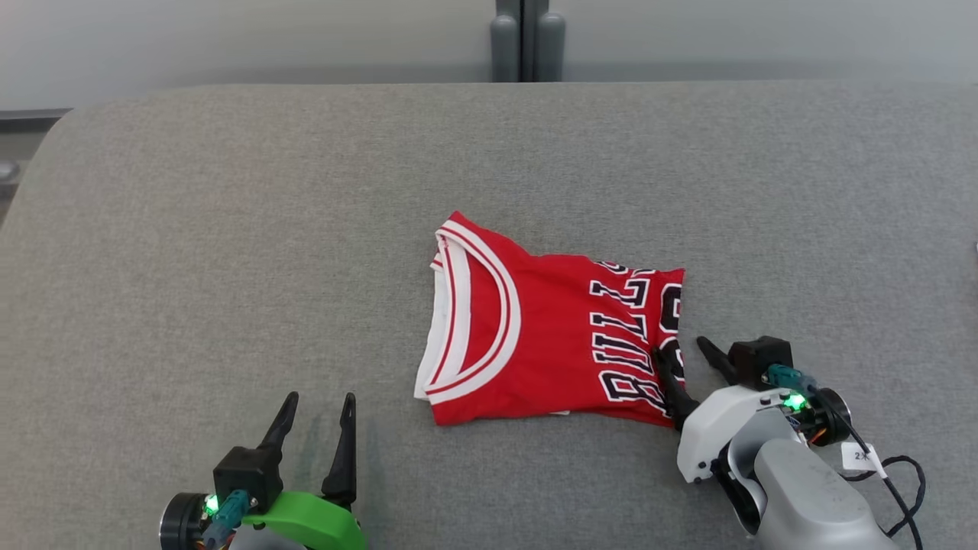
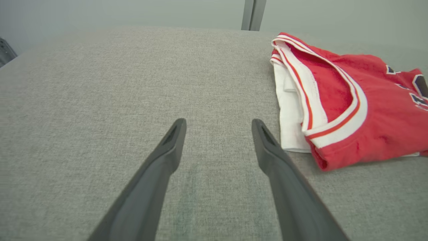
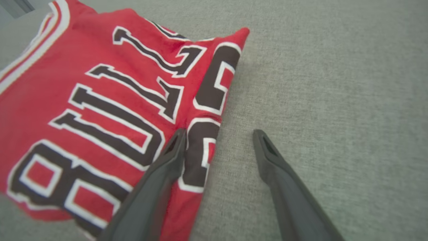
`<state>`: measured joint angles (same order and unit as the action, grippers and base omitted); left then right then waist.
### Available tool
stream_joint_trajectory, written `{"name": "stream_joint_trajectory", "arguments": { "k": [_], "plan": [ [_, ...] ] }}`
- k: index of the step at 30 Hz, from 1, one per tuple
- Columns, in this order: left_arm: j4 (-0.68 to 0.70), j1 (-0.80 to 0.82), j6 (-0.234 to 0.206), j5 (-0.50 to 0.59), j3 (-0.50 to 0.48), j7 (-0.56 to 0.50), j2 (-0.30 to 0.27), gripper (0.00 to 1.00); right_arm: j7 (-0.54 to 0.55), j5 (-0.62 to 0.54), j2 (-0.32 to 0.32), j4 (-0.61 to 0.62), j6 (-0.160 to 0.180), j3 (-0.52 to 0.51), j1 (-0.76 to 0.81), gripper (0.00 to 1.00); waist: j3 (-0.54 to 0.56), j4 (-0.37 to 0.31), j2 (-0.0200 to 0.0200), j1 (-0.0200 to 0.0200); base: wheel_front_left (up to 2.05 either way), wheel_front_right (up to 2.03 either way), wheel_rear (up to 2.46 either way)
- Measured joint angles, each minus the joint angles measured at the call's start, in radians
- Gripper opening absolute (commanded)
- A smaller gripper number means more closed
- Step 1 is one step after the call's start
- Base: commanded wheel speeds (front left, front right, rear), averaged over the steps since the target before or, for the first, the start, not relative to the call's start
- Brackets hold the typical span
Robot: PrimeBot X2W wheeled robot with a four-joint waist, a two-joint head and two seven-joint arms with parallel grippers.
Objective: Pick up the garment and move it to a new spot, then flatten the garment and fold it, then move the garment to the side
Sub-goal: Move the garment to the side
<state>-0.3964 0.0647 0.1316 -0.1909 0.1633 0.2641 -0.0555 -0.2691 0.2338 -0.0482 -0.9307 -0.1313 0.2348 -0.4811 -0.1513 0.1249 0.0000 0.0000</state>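
Looking at the jersey [image 1: 535, 336], it's already folded into a neat red block mid-tabletop [image 1: 191, 229], so my guess is the last bit is up: shifting it off to the side. The right hand [image 1: 681, 349] is wide open and straddles the jersey's right edge, with one finger over the lettering and the other over bare tabletop. Can't tell if that finger actually touches the fabric.

To do it well, I'd get a finger under all the layers, not just the top one. Then close and drag low and slow so the fold doesn't flop open.

The left hand [image 1: 319, 399] is open too, holding nothing, parked front left and well apart from the jersey. It could help on the collar side.

Not much in the way: a grey post [image 1: 526, 38] stands at the back, and the right arm's cable [image 1: 901, 466] hangs near the right hand, off the jersey.
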Motion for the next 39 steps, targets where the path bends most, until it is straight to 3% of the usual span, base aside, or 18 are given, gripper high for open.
{"name": "stream_joint_trajectory", "arguments": {
  "k": [1, 3, 7, 14, 22, 33, 39],
  "plan": [
    [0.000, 0.000, 0.000, -0.001, 0.000, 0.000, -0.002, 1.00, -0.004, 0.019, -0.001, -0.031, 0.000, 0.015, -0.011, 0.82, -0.003, 0.010, 0.0000, 0.0000, 0.00, 0.00, 0.00],
    [0.001, 0.000, 0.000, -0.002, -0.003, 0.000, -0.004, 1.00, -0.006, 0.032, -0.005, -0.069, 0.000, 0.037, -0.032, 0.00, -0.008, 0.024, 0.0000, 0.0000, 0.00, 0.00, 0.00],
    [0.004, -0.002, 0.000, -0.002, -0.021, 0.000, -0.018, 1.00, -0.006, 0.033, 0.000, -0.090, -0.002, 0.026, -0.066, 0.00, -0.017, 0.018, 0.0000, 0.0000, 0.00, 0.00, 0.00],
    [0.028, -0.003, 0.000, -0.001, -0.015, 0.000, -0.017, 1.00, 0.001, -0.038, 0.006, -0.049, -0.004, -0.121, -0.057, 0.00, -0.022, -0.061, 0.0000, 0.0000, 0.00, 0.00, 0.00],
    [0.057, 0.000, 0.000, 0.000, 0.028, 0.000, -0.021, 1.00, 0.002, -0.069, 0.002, 0.004, -0.002, -0.188, 0.010, 0.00, -0.018, -0.238, 0.0000, 0.0000, 0.00, 0.00, 0.00],
    [0.077, 0.031, 0.000, 0.006, 0.106, 0.000, -0.043, 1.00, 0.005, -0.041, 0.000, 0.067, -0.001, -0.182, 0.070, 0.00, -0.034, -0.512, 0.0000, 0.0000, 0.00, 0.00, 0.00],
    [0.077, 0.032, 0.000, 0.005, 0.148, 0.000, -0.055, 1.00, 0.005, -0.093, -0.002, 0.097, -0.001, -0.198, 0.064, 0.00, -0.056, -0.605, 0.0000, 0.0000, 0.00, 0.00, 0.00]
  ]
}}
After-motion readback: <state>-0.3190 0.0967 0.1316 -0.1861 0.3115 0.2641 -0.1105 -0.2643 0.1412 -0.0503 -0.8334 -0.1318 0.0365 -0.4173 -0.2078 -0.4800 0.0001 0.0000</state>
